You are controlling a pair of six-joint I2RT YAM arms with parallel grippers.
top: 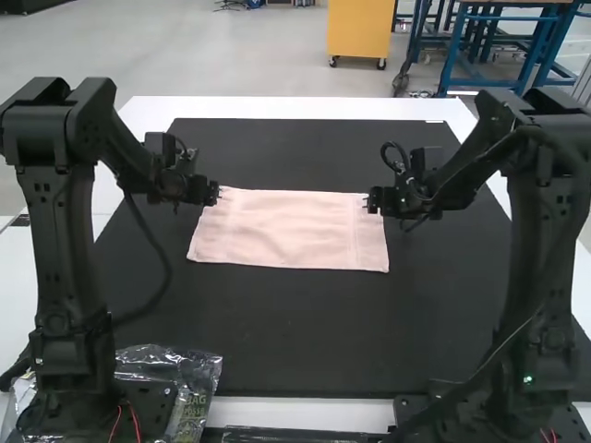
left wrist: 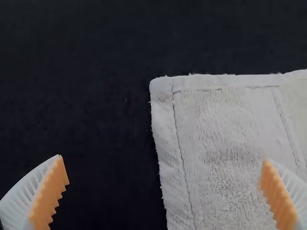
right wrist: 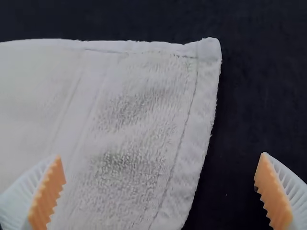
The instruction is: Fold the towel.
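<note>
In the high view my left gripper is over the far left corner of the pink towel, and my right gripper is at its far right corner. The towel lies flat as a wide rectangle; whether it is folded in layers I cannot tell. In the left wrist view my left gripper stands wide open, with a corner and side edge of the towel between its spread fingers. The right wrist view has my right gripper also wide open, the towel's other corner and edge running between its fingers.
A black mat lies under the towel on a white table. Crumpled clear plastic packaging sits at the near left, by the left arm's base. Cables hang from both arms.
</note>
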